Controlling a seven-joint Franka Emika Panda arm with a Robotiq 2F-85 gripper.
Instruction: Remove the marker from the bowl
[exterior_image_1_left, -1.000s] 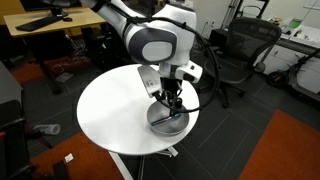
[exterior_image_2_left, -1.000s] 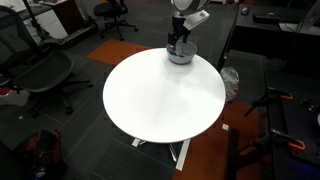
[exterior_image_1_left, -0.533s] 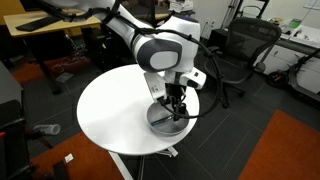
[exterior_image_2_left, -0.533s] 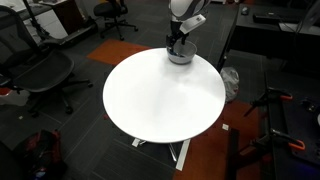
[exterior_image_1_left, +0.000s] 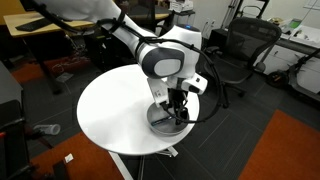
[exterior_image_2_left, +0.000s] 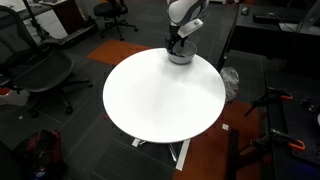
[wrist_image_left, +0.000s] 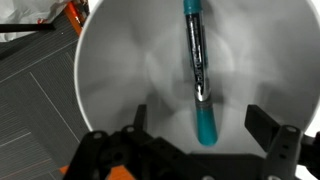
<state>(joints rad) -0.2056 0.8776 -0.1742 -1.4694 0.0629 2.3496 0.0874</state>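
where the marker (wrist_image_left: 197, 70) lies flat inside the bowl (wrist_image_left: 110, 80), its body runs straight across the grey floor, teal end nearest the gripper (wrist_image_left: 200, 118). the jaws stand wide apart on either side of that end, gripping nothing. in both exterior views the bowl (exterior_image_1_left: 160, 126) (exterior_image_2_left: 180, 58) sits near the edge of a round white table (exterior_image_2_left: 160, 100).

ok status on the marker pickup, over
Gripper open, low over the bowl, jaws either side of the marker at its teal end. Marker flat in bowl, not yet gripped. Nothing in the way.
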